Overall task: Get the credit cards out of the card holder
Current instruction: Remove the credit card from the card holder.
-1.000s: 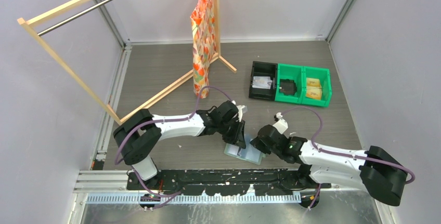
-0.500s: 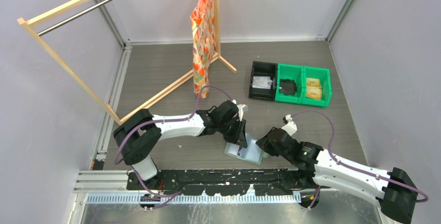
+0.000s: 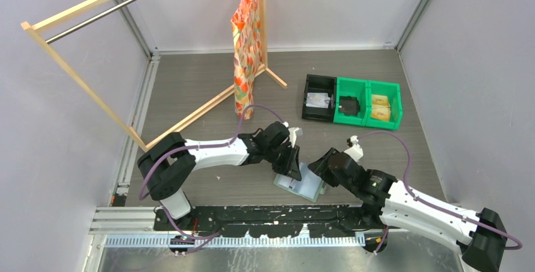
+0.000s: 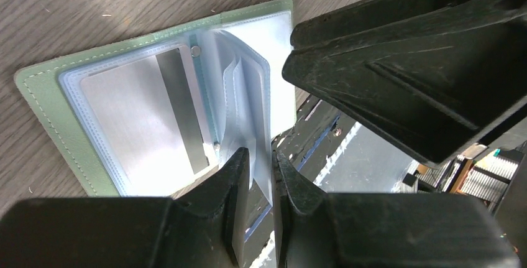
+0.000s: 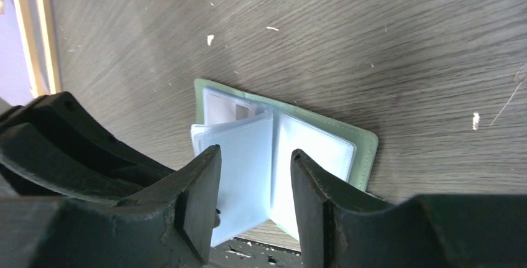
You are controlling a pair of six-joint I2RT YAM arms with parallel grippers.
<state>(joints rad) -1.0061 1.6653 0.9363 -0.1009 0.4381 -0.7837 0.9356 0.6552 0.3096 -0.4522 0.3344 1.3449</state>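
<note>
The sage-green card holder [image 3: 305, 185] lies open on the table near the front edge. My left gripper [image 3: 293, 171] is shut on one pale blue inner sleeve [image 4: 264, 125] and holds it up on edge. A silver credit card [image 4: 133, 119] with a dark stripe sits in the clear pocket beside it. My right gripper [image 3: 320, 168] is open just to the right. In the right wrist view its fingertips [image 5: 256, 156] straddle the fold of the sleeves [image 5: 245, 168] from above, gripping nothing. The green cover [image 5: 363, 150] lies flat on the table.
A black bin [image 3: 318, 98] and two green bins [image 3: 368, 101] stand at the back right. A wooden rack [image 3: 94, 76] with an orange cloth [image 3: 246, 45] hanging from it fills the back left. The black rail [image 3: 252, 218] runs just in front of the card holder.
My right gripper has opened and drawn back a little to the right of the card holder. The left gripper stays where it was, still holding the sleeve.
</note>
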